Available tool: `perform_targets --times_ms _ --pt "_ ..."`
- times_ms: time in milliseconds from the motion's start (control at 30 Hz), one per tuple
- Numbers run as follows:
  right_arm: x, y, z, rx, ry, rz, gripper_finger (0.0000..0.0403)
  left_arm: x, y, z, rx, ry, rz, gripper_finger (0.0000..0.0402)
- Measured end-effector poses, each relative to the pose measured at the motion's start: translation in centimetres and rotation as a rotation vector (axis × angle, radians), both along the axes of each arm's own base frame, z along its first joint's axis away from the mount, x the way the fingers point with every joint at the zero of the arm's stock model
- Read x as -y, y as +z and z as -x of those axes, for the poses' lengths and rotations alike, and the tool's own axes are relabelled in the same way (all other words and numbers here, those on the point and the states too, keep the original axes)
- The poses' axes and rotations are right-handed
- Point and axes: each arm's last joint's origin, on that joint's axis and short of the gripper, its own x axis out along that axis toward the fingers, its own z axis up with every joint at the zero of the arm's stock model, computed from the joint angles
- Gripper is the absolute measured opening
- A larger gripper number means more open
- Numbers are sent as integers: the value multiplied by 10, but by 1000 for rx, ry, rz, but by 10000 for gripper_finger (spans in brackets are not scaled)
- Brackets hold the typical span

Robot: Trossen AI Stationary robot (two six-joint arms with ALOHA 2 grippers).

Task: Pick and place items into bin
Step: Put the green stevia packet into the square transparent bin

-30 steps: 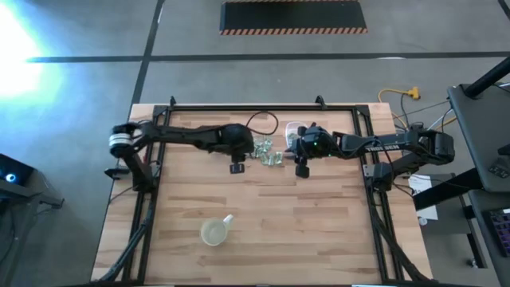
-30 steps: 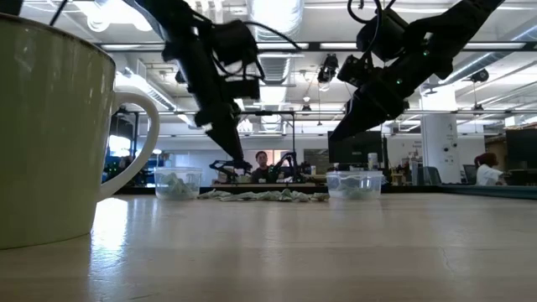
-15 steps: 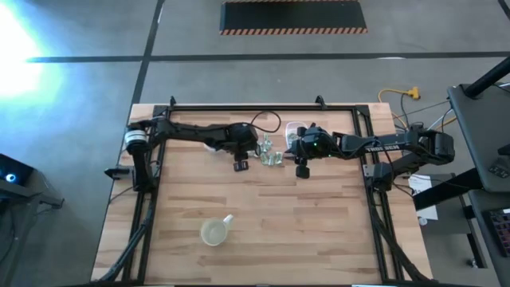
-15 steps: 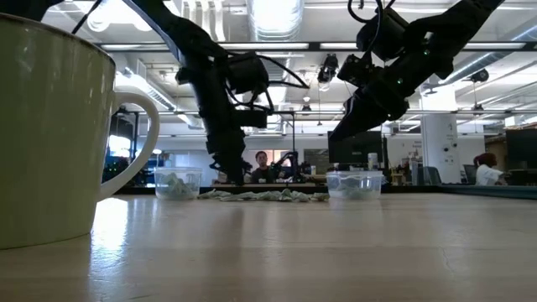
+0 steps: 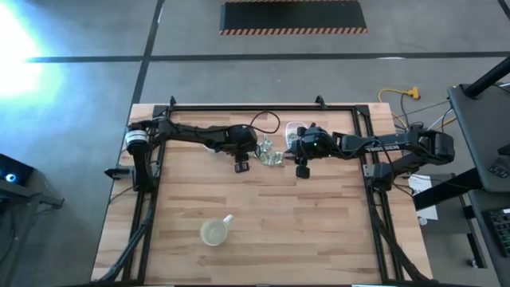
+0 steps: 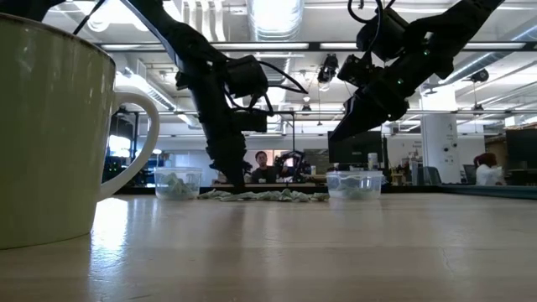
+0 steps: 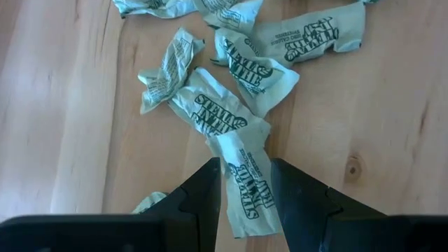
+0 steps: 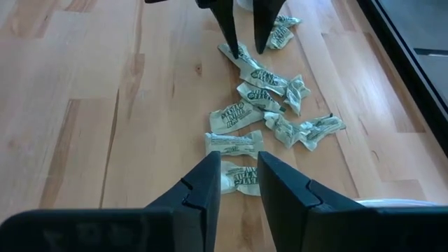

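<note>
The items are pale green printed packets (image 5: 271, 154), lying flat in a loose pile on the wooden table (image 5: 319, 231) between my two grippers. My left gripper (image 7: 246, 192) is open and low over the pile's left end, one finger on either side of a single packet (image 7: 245, 178). It also shows in the right wrist view (image 8: 246, 49) and in the low view (image 6: 237, 186). My right gripper (image 8: 239, 185) hangs well above the table (image 6: 340, 132) at the pile's right end. Its fingers stand a narrow gap apart, and nothing is between them. My left gripper comes at the packet slanting down from the table's left. Its fingers (image 7: 210, 192) lie along the packet's two long edges (image 7: 231, 178). The packet lies flat on the table. Whether the fingers touch it I cannot tell.
Two clear bins with pale green pieces inside stand left (image 6: 178, 183) and right (image 6: 354, 184) of the pile. A yellowish cup (image 5: 215, 232) sits toward the near edge. Bare wood lies around the cup. Black frame rails (image 5: 147, 199) run along the table's sides.
My left gripper has come down and moved toward the pile at the table's middle. It now stands low around one packet at the pile's left end. The packets and my right gripper have kept still.
</note>
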Motion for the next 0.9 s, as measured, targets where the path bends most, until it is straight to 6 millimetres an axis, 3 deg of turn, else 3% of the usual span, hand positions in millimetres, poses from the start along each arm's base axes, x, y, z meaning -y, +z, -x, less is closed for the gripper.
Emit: perform_targets --times_ms 500,900 --pt "0 0 0 -3 0 0 70 0 -17 -3 -25 1 12 106" --pt "0 0 0 -4 -1 0 72 0 -9 -1 -16 4 5 4"
